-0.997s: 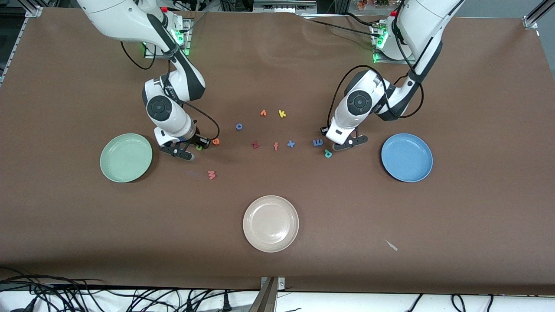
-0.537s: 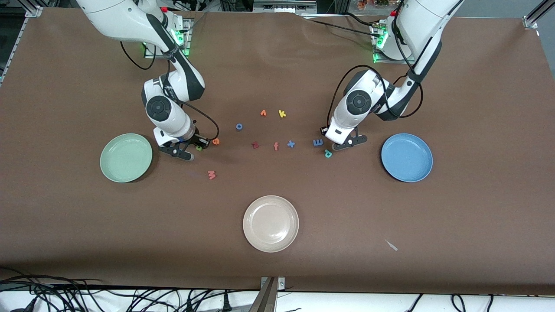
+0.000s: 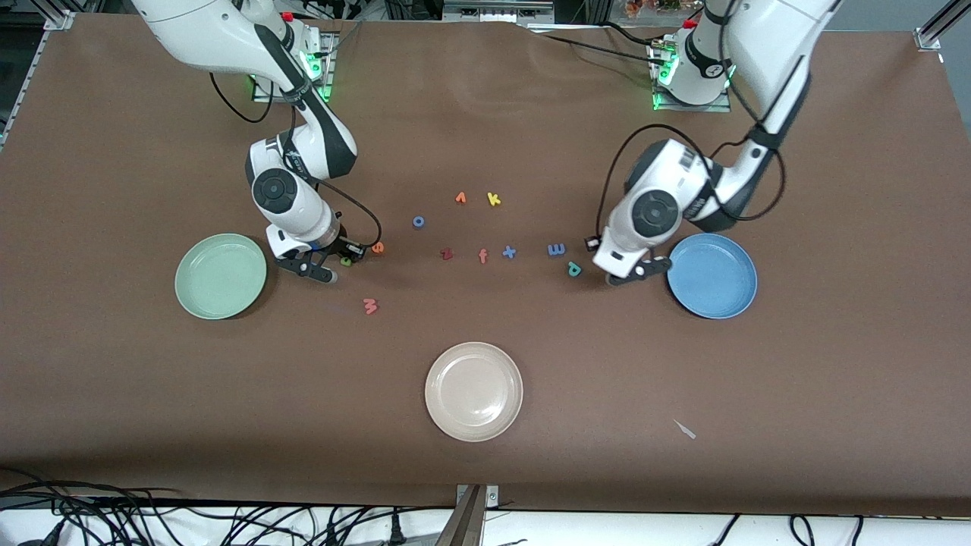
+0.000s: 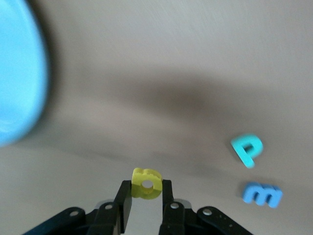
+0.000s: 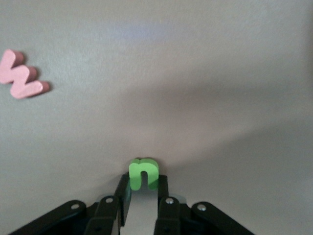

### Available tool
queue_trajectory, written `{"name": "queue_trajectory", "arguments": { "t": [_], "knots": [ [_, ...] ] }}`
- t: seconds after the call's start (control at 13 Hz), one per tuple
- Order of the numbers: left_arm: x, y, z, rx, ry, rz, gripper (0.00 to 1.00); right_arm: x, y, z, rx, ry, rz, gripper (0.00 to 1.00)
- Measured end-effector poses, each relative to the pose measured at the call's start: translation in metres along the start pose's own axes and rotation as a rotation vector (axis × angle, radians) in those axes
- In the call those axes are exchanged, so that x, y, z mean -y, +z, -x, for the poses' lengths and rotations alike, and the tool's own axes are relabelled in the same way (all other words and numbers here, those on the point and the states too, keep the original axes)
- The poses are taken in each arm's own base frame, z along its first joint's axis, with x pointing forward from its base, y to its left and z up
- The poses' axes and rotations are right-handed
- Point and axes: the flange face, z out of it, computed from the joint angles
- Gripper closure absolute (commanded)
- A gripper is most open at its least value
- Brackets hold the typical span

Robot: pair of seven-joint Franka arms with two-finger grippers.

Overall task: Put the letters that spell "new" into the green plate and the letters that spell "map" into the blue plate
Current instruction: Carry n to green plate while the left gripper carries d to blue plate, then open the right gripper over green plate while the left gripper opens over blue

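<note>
Both arms at work, each with one letter pinched.

Left gripper (image 4: 146,196): narrow, clamped on the small yellow foam "a" (image 4: 146,182), held by its side edges so the rounded body stands proud of the fingertips. It is over the brown table mat (image 3: 485,470) just beside the rim of the round medium-blue plate (image 3: 713,277), which sits toward the left arm's end of the table. Judged: carrying in, release not yet made.

Right gripper (image 5: 143,193): drawn tight on the small green foam "n" (image 5: 143,173), legs pointing down between the fingers, low over the mat between the round pale mint-green plate (image 3: 220,275) and the orange foam "e" (image 3: 378,247). Whether it is already off the mat I cannot tell.

Loose on the mat near its middle:
- salmon-red foam "w" (image 3: 370,305), nearer the front camera than the "e"
- periwinkle-blue foam "m" (image 3: 556,249) and teal foam "p" (image 3: 574,268), close together near the left gripper

Both plates bare.

Materials: letters thick, matte, soft-edged, likely light and slightly compressible, so a side pinch suits them. Plates smooth, shallow-rimmed, faintly glossy. Mat dull, with faint creases.
</note>
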Motion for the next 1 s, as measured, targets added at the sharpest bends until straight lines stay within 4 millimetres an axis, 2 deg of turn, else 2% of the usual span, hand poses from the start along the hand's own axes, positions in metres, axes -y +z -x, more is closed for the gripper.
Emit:
{"name": "queue_trajectory", "arguments": {
  "t": [0.15, 0.38, 0.69, 0.84, 1.0],
  "knots": [
    [0.041, -0.021, -0.032, 0.000, 0.025, 0.020, 0.78, -0.004, -0.012, -0.012, 0.019, 0.001, 0.026, 0.85],
    [0.104, -0.032, -0.068, -0.007, 0.085, 0.031, 0.78, -0.027, -0.034, -0.033, 0.052, -0.042, 0.072, 0.85],
    [0.181, -0.028, -0.101, -0.034, 0.179, -0.036, 0.78, -0.088, -0.051, -0.063, 0.097, -0.106, 0.121, 0.85],
    [0.217, -0.017, -0.115, -0.020, 0.220, -0.031, 0.75, -0.123, -0.053, -0.080, 0.105, -0.118, 0.136, 0.85],
    [0.243, -0.001, -0.126, -0.013, 0.241, -0.007, 0.74, -0.156, -0.054, -0.093, 0.113, -0.141, 0.147, 0.84]
  ]
}}
